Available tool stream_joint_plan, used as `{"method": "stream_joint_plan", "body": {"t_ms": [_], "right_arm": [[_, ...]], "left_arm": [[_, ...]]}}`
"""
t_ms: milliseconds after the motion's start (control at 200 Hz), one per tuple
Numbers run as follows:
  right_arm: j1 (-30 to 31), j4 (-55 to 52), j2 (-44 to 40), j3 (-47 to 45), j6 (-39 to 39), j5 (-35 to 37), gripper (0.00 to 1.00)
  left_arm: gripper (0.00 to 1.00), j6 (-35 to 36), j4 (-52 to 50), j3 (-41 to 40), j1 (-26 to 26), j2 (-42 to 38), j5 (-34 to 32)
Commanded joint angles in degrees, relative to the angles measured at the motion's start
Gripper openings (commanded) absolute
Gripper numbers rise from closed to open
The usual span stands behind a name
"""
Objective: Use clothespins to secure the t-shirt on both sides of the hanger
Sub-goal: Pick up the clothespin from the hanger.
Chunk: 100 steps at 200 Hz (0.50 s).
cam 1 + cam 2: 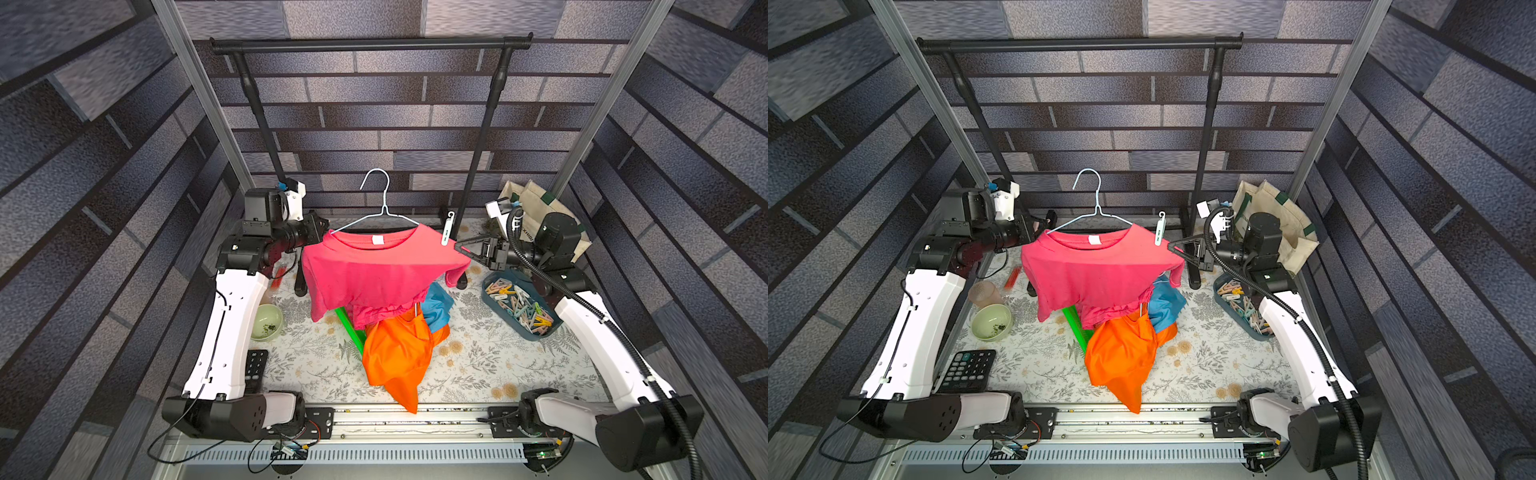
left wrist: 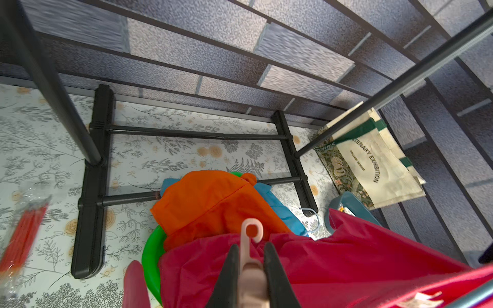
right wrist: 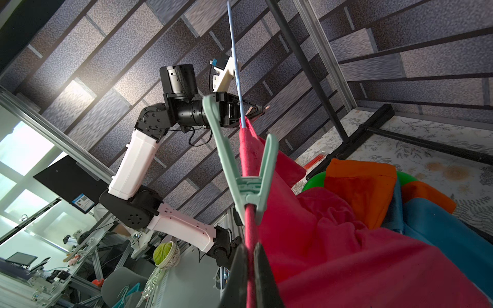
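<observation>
The left claw (image 2: 251, 245) is pinching a pink peg (image 2: 250, 277) at the shirt's (image 1: 374, 270) bare shoulder, while the right claw (image 3: 250, 245) is clamping the pegged side. Next, I'd guess, it's needing to seat that peg over the hanger (image 1: 384, 208).

- Both top views are bright and even, lit from overhead; shadows on the desk (image 1: 478, 374) are soft and faint.
- Wide-lens bending curves the wall panels (image 1: 83, 174) at the edges, where they smear.
- In the left wrist view the red sticks (image 2: 24, 234) are motion-blurred; the left claw (image 2: 252, 245), close to the lens, is soft.
- In the right wrist view the windows (image 3: 24, 149) blow out white.
</observation>
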Motion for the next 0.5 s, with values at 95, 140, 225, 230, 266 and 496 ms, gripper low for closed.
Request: {"method": "stream_joint_plan", "body": {"t_ms": [95, 140, 225, 230, 266, 496], "right_arm": [[0.45, 5.43, -3.56, -1.95, 2.86, 5.61, 0.00], [0.49, 2.84, -3.57, -1.70, 1.31, 6.01, 0.00], [0.45, -3.40, -3.87, -0.73, -2.41, 7.68, 0.00], [0.45, -3.68, -3.90, -0.72, -2.68, 7.75, 0.00], [0.45, -5.27, -4.07, -0.53, -3.91, 8.43, 0.00], [0.37, -11.09, -3.51, 1.11, -7.48, 11.60, 0.00]], "left_arm": [[0.05, -5.01, -3.60, 4.02, -6.23, 1.92, -13.84], [0.04, -5.56, -4.02, 4.44, -7.34, 2.21, -16.95], [0.09, -5.92, -5.10, 5.33, -8.64, 2.93, -21.19], [0.10, -5.94, -5.15, 5.36, -8.72, 2.95, -21.38], [0.17, -5.96, -5.43, 5.32, -8.85, 3.13, -22.00], [0.19, -6.67, -4.96, 2.56, -8.28, 1.55, -24.80]]}}
